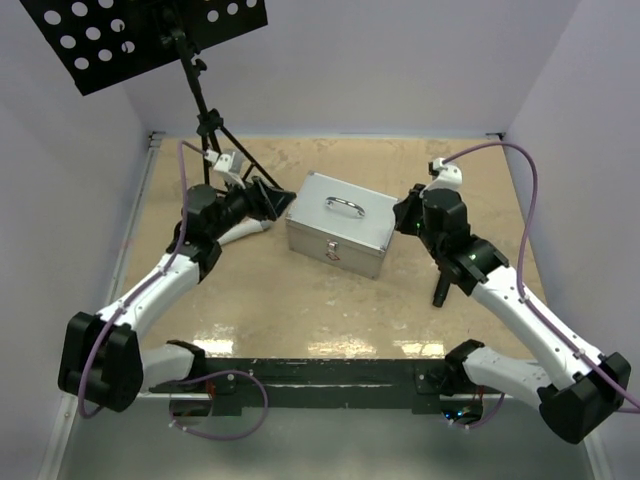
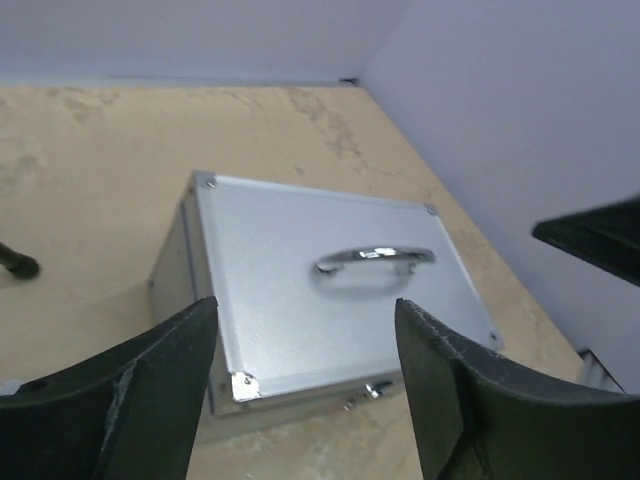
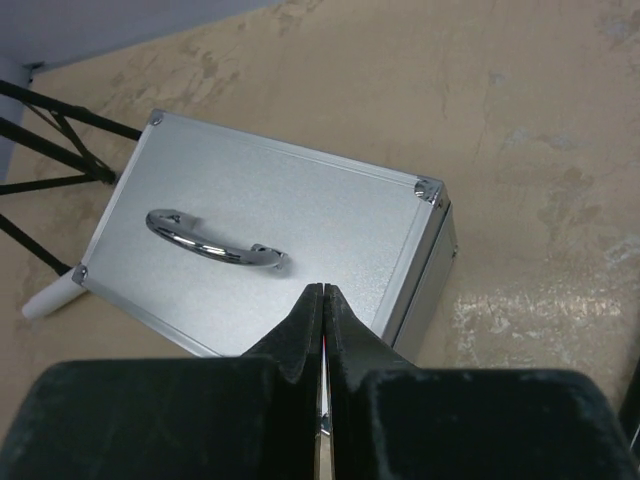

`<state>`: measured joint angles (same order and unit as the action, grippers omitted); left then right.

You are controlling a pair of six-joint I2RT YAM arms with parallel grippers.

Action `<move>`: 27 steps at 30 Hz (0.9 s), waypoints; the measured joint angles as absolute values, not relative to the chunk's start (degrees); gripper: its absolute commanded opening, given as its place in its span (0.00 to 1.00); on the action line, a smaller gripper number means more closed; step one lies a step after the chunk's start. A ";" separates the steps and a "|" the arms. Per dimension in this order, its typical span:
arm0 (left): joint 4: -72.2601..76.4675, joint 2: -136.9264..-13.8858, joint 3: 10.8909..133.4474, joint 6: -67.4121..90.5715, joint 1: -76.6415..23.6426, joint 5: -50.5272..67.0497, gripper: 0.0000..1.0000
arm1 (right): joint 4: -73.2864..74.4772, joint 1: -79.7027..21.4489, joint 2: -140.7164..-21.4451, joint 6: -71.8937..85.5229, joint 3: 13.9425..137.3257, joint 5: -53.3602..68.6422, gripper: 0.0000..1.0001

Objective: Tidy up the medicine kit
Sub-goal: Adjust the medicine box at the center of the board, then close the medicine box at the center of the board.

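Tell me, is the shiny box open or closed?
Closed. The silver case has its lid flat on the body, handle on top; nothing inside shows.

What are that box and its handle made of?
The box looks like brushed aluminium: matte silver-grey panels with a fine, even sheen. Its handle seems to be chromed metal: mirror-bright, with sharp reflections. Looks alone cannot confirm either.
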<state>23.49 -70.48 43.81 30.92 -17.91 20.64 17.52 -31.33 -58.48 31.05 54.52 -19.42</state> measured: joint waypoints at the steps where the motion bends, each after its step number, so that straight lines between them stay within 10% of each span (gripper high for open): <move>1: 24.40 -69.47 42.46 31.22 -17.91 22.79 0.86 | 17.15 -31.44 -58.52 30.59 54.65 -18.83 0.00; 13: 63.83 -78.08 17.52 59.55 -17.89 50.11 0.95 | 11.55 -31.48 -65.63 27.97 54.65 -9.72 0.00; 27: 71.88 -85.54 11.16 64.23 -28.14 41.01 0.96 | 7.66 -31.48 -66.92 26.65 53.78 -7.86 0.00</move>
<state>71.88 -85.54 11.16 64.23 -28.14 41.01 7.66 -31.48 -66.92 26.65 53.78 -7.86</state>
